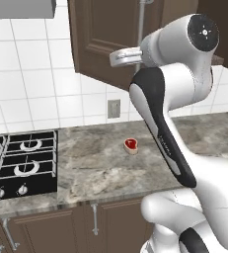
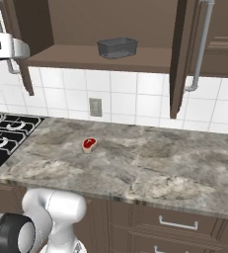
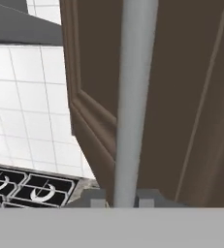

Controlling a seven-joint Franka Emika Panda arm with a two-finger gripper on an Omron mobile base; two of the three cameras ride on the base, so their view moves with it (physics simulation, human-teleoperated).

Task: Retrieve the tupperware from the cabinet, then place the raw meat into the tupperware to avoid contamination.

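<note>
The gripper (image 3: 119, 202) is at the long silver handle (image 3: 133, 97) of a door of the cabinet (image 2: 100, 24). The bar runs up between the two dark finger tips, but whether they press it or stand a little apart, I cannot tell from the hand view.

The tupperware (image 2: 117, 47) sits on the open shelf (image 2: 100, 58) of the cabinet, at about the height of the gripper and to its right, past the door it is at. The raw meat (image 1: 131, 145) lies far below the gripper on the marble counter (image 1: 105, 163), to the right of the stove (image 1: 21, 163).

I judge the tupperware to be light, stiff and thin-walled, with smooth plastic that can slip. The best hold is probably on one side wall, one finger inside and one outside, not across the full width. The meat looks soft and small, perhaps slippery; it should be taken across its narrow width, with gentle force.
</note>
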